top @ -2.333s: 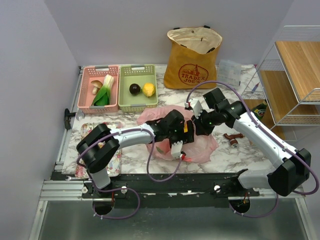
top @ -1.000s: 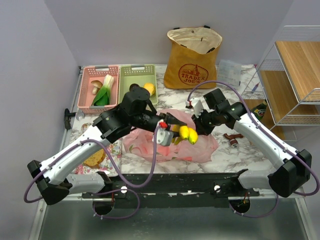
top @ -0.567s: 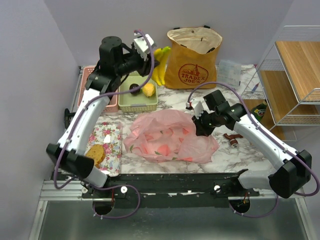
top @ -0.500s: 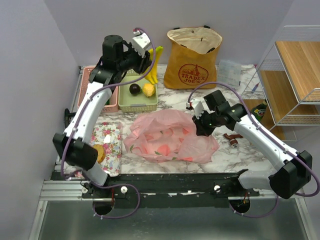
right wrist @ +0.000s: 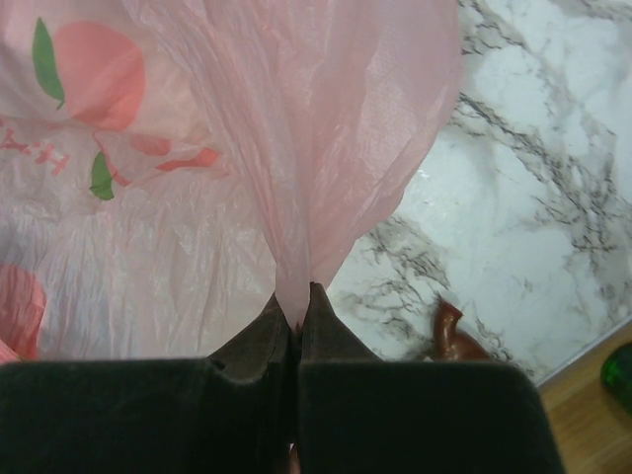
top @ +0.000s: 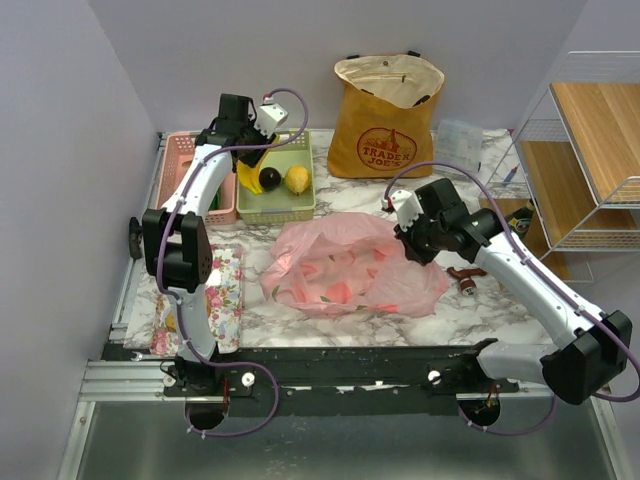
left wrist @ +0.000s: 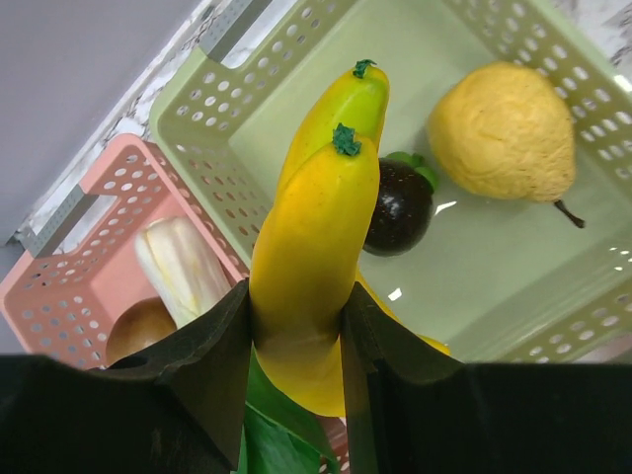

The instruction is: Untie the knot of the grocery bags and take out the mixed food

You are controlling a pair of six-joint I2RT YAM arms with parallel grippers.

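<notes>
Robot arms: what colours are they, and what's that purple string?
Both the left arm and right arm have white tube-shaped links with chunky black joints. The purple string is a cable looping along each arm. The left claw and right claw have two black fingers each.

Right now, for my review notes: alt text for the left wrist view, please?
The left arm's jaws clamp two yellow bananas, tips pointing over a green slotted basket that holds a dark round fruit and a yellow pear. Beside it, a pink basket holds a white leek stalk and a brown mushroom.
</notes>
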